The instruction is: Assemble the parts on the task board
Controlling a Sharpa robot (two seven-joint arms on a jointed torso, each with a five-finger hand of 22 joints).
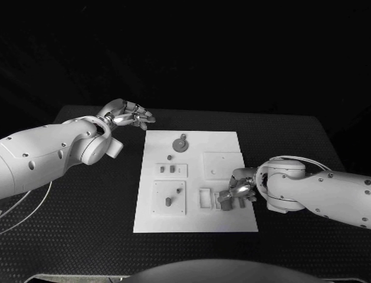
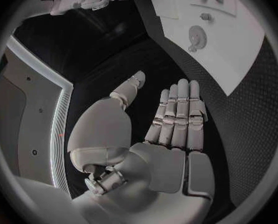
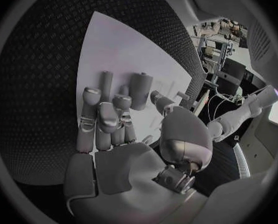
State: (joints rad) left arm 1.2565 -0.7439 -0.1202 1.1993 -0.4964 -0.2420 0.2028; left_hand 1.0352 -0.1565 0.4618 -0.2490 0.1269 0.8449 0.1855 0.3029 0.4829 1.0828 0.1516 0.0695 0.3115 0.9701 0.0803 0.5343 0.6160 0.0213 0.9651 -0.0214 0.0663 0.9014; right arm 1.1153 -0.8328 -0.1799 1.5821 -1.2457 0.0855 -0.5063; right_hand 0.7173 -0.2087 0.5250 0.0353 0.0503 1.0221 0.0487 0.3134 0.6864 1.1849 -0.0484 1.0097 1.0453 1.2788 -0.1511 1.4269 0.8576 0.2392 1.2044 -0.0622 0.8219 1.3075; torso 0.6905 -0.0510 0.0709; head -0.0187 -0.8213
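While right hand [image 1: 236, 193] curls fingers over near-right task board [image 1: 194, 224] parts, grasp unclear; left hand [image 1: 127, 114] hovers far-left, fingers straight, together, empty.

Task board [image 1: 227, 212]: matt white, smooth. Table [image 1: 83, 224]: black, rough diamond-textured mat. Right hand [image 1: 236, 193]: glossy metal.

You are looking at the task board [image 1: 223, 221], a white plate lying flat mid-table, long side running away from the robot. A round grey part [image 1: 181, 144] is sitting near its far end; small grey parts [image 1: 173, 170] are standing in recessed blocks nearer the middle.
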